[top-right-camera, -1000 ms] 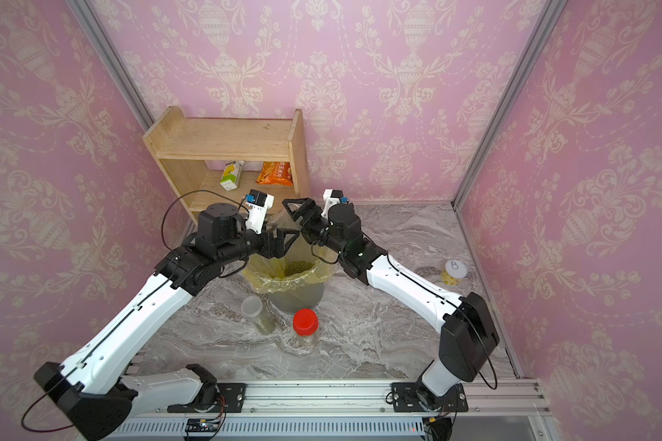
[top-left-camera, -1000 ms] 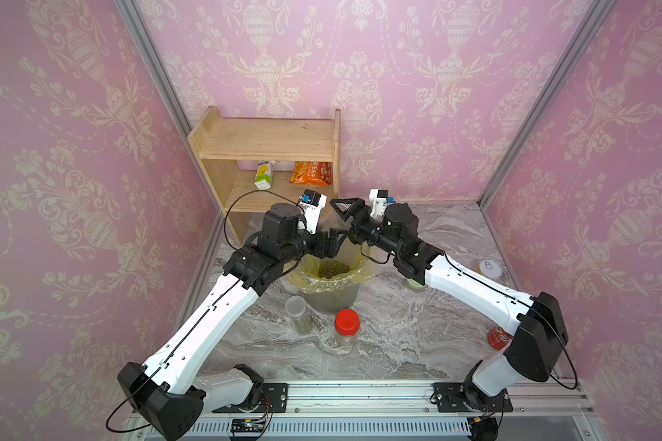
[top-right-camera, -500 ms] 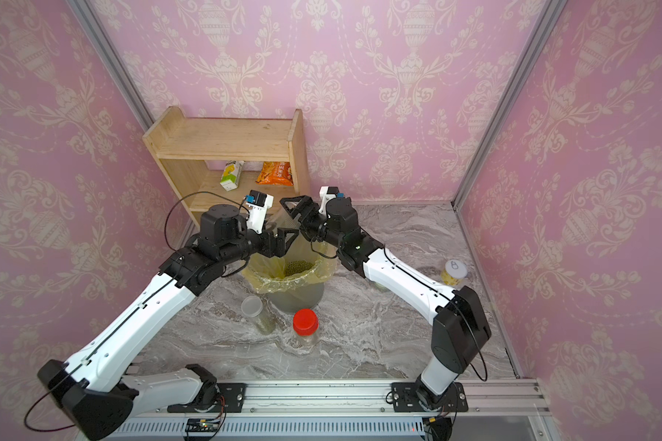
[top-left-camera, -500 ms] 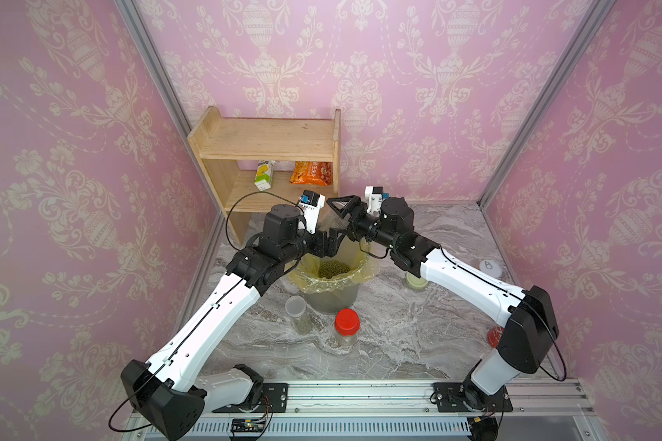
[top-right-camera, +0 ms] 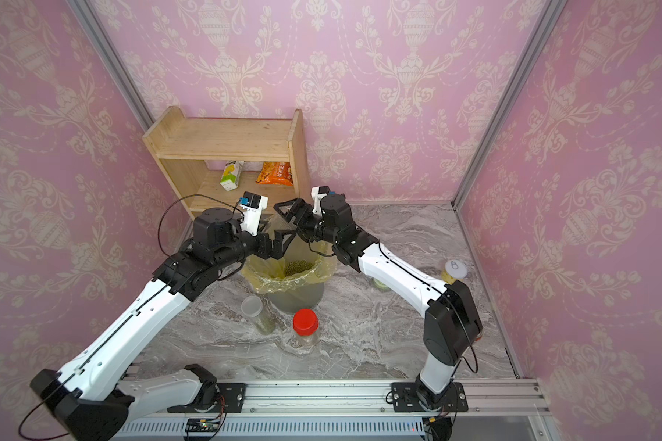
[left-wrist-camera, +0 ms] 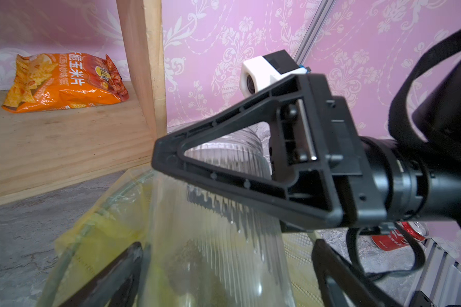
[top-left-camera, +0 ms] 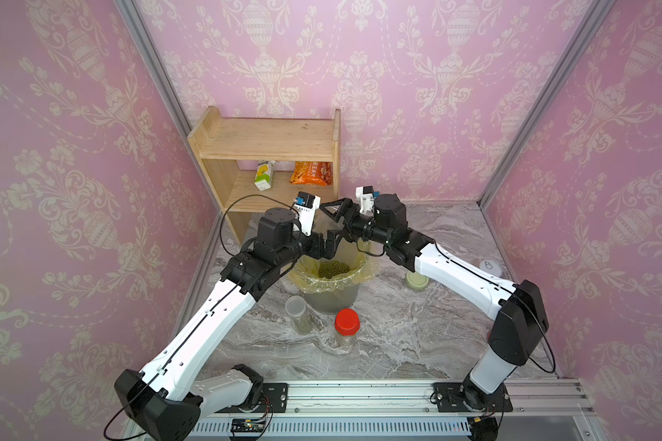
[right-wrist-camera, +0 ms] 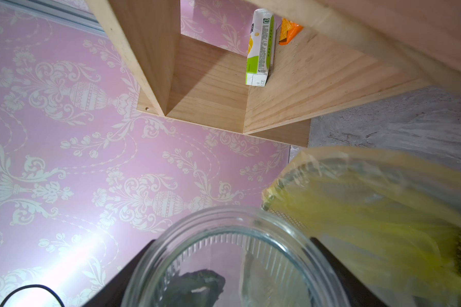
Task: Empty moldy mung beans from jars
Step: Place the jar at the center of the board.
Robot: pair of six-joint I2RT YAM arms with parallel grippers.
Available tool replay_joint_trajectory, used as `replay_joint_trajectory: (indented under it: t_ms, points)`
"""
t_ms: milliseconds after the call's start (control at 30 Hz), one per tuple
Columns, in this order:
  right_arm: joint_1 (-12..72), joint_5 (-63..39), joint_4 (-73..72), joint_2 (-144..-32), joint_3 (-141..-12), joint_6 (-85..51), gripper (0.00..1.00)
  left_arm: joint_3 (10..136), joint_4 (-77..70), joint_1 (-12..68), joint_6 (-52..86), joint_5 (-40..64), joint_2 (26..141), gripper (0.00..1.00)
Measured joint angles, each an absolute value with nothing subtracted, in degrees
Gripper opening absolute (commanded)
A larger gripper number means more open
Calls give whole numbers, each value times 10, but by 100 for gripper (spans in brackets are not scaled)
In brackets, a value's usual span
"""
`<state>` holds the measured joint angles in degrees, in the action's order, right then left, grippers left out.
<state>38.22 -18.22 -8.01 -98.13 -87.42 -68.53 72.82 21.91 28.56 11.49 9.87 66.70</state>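
Observation:
My right gripper [top-left-camera: 336, 220] is shut on a clear ribbed jar [top-left-camera: 330, 226], lidless and tipped over the bin. In the right wrist view its open mouth [right-wrist-camera: 224, 212] fills the space between my right gripper's [right-wrist-camera: 232, 279] fingers, and it looks empty. My left gripper [top-left-camera: 331, 244] is open around the same jar [left-wrist-camera: 218, 252]; one finger [left-wrist-camera: 117, 276] lies by the glass, the other [left-wrist-camera: 336, 271] stands apart. Mung beans [top-left-camera: 334, 269] lie in a heap inside the bin. Two more jars stand in front of it, with a translucent lid [top-left-camera: 297, 311] and a red lid [top-left-camera: 347, 322].
The grey bin with the yellow bag [top-left-camera: 310, 280] stands mid-table. A wooden shelf [top-left-camera: 268, 145] behind it holds a carton [top-left-camera: 264, 175] and an orange snack bag [top-left-camera: 310, 173]. A pale green lid [top-left-camera: 417, 280] shows under the right arm. A white-lidded container [top-left-camera: 490, 267] and a red can [left-wrist-camera: 399, 236] are at the right.
The left gripper's jaws have spread wider around the jar. The right gripper has carried the jar slightly to the left, over the bin. The jars on the table have not moved.

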Motion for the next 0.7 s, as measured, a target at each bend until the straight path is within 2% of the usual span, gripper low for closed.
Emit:
replay_joint_trajectory:
  t_ms: [233,433,700]
  points:
    - [376,-188,28,-971,-971,-537,53,721,213,282,114,81,629,99]
    - [370,-146,104,-921,-983,-399,52,708,203,282,114,80,624,99]
    - [337,-138,123,-898,-981,-365,48,707,182,270,114,84,646,99]
